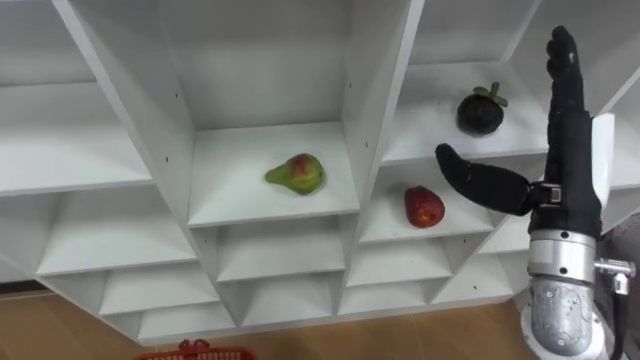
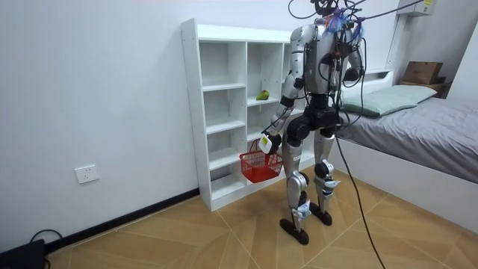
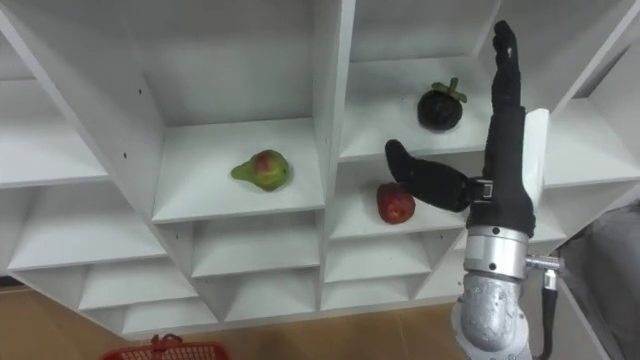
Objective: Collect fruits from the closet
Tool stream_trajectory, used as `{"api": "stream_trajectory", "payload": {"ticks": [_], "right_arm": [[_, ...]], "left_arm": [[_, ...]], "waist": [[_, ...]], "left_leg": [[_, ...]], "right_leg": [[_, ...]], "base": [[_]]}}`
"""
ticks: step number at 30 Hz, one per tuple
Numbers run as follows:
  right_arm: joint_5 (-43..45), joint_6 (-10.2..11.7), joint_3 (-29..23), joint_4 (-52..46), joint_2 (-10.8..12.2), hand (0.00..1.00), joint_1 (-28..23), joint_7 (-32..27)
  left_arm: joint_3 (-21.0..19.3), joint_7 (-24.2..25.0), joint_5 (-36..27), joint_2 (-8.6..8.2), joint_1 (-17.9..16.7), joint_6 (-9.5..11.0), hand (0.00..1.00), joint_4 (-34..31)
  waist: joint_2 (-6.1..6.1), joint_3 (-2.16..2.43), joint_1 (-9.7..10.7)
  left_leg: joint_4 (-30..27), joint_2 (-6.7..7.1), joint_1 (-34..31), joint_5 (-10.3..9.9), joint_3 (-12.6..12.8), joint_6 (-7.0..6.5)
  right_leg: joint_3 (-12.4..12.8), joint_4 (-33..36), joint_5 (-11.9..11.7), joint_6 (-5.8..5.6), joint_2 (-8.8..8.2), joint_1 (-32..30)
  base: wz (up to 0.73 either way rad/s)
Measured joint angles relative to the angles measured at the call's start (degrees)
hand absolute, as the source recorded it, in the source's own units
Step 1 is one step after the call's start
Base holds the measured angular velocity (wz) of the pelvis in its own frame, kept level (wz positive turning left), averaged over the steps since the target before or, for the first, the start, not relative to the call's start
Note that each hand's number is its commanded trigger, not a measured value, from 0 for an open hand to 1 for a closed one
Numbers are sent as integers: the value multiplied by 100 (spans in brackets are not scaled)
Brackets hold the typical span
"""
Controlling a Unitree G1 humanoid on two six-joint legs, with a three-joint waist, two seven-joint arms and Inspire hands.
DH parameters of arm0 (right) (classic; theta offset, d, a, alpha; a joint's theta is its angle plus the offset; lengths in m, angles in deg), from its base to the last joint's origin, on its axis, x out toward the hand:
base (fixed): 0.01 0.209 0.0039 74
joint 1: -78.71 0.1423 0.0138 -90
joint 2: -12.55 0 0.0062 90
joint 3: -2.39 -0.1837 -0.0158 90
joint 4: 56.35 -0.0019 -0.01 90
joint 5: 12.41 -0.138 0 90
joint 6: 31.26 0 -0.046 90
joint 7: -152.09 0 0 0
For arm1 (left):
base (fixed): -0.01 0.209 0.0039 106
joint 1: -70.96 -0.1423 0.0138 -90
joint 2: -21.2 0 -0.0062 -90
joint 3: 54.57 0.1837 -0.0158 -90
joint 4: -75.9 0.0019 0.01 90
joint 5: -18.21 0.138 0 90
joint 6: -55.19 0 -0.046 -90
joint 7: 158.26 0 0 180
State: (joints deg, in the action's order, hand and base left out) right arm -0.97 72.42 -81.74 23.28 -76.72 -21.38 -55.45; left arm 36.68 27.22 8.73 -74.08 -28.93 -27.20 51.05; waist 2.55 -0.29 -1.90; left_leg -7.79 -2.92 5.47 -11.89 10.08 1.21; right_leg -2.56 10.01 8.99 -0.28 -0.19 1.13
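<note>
Left eye view, closet: white open shelves across the whole front; the robot stands facing them.
Red basket: its rim shows at 6 o'clock of the view, below the lowest shelves.
Left hand: in the room view it is low at the robot's side, and the red basket hangs from it by the handle, off the floor.
Pear: green with a red blush, lying in the middle column's compartment, well apart from the right hand at its 9 o'clock.
Red fruit: on the right column's lower shelf, at 7 o'clock of the thumb tip, near but not touched.
Mangosteen: dark, on the shelf above, at 1 o'clock of the thumb tip and 10 o'clock of the palm.
Right hand: raised before the right column, holding nothing.
Fingers: straight, together, pointing to 12 o'clock; the thumb juts out toward 9 o'clock between the two fruits.
In the way: the upright divider stands between the pear and the right hand.
Bed: behind the robot, at the room view's right.
</note>
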Motion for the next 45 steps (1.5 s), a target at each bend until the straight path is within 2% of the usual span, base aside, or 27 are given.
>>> {"api": "stream_trajectory", "payload": {"ticks": [6,11,16,20,24,29,35,45], "right_arm": [[-149,0,-441,2,-78,0,56,17],[-217,1,-624,26,-87,0,364,-14],[-215,0,-725,170,-100,0,488,-2],[-462,-13,-760,455,-382,0,755,89],[-673,-81,-781,556,-478,0,894,218],[-946,-116,-769,1009,-486,0,1134,452],[-852,-208,-719,1462,-485,0,1153,775],[-863,-320,-705,1555,-473,0,1201,895]], "left_arm": [[-5,-13,3,29,-61,-4,100,-42],[-83,-4,14,27,-73,-3,100,-41],[-121,-15,46,28,-73,-4,100,-40],[-105,22,44,42,-63,-16,100,-110],[-100,35,9,66,-58,-17,100,-114],[-73,39,12,98,-68,-91,100,-180],[-43,16,40,105,-58,-110,100,-237],[-53,9,40,84,10,-173,100,-227]], "waist": [[23,18,19],[43,21,21],[85,2,20],[110,-5,66],[134,-13,96],[160,3,80],[172,-12,16],[162,-19,-71]], "left_leg": [[-2,0,-8,1,-81,0],[-4,0,-7,1,-84,1],[-16,0,-27,1,-84,1],[-82,8,-110,1,-178,0],[-95,8,-128,3,-223,-1],[-102,8,-107,3,-233,-1],[-104,9,-92,4,-235,-2],[-104,13,-128,5,-235,-4]], "right_leg": [[-79,-25,-9,4,-4,10],[-85,-28,-9,4,-4,15],[-92,-25,-11,6,-9,-6],[-221,-35,-12,8,-39,-3],[-251,-39,-11,8,-40,0],[-265,-22,-13,10,-43,30],[-268,-19,-13,10,-48,45],[-266,-20,-13,10,-50,4]], "base": [[6],[0],[0],[13],[6],[0],[0],[0]]}}
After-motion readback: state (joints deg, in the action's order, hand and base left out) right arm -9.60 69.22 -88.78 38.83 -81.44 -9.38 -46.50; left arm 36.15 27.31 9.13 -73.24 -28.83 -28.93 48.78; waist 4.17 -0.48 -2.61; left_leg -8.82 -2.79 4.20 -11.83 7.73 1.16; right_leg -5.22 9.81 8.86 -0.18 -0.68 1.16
